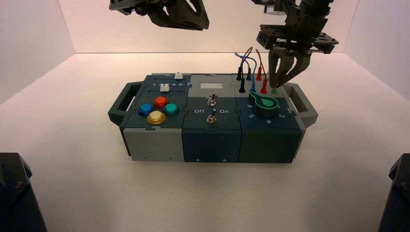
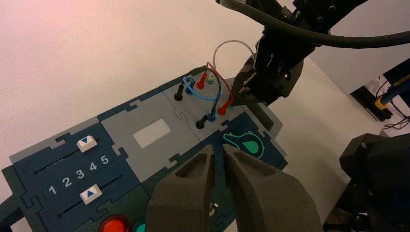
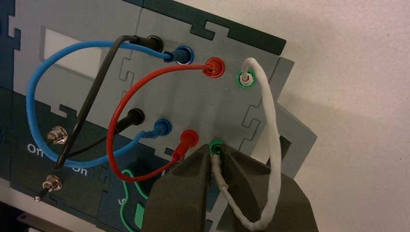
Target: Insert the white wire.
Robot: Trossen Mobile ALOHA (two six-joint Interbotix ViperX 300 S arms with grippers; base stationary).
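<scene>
The white wire [image 3: 270, 125] runs from its plug in the far green socket [image 3: 245, 79] in a loop to its other plug, which sits at the mouth of the near green socket [image 3: 217, 146]. My right gripper [image 3: 216, 153] is shut on that second plug, fingers on either side, directly over the socket at the box's right end [image 1: 276, 86]. The left wrist view shows the white wire's arch [image 2: 227, 44] rising beside the right gripper [image 2: 244, 92]. My left gripper [image 2: 218, 149] hangs high above the box's middle [image 1: 193, 21], its fingers a narrow gap apart and holding nothing.
Red [image 3: 116, 121], blue [image 3: 34, 96] and black [image 3: 92, 96] leads are plugged in beside the white one. The green knob [image 1: 263, 104] lies just in front of the sockets. Two toggle switches [image 1: 211, 100], coloured buttons [image 1: 156, 108] and sliders [image 2: 87, 142] fill the rest. The box's handle [image 1: 304, 104] juts right.
</scene>
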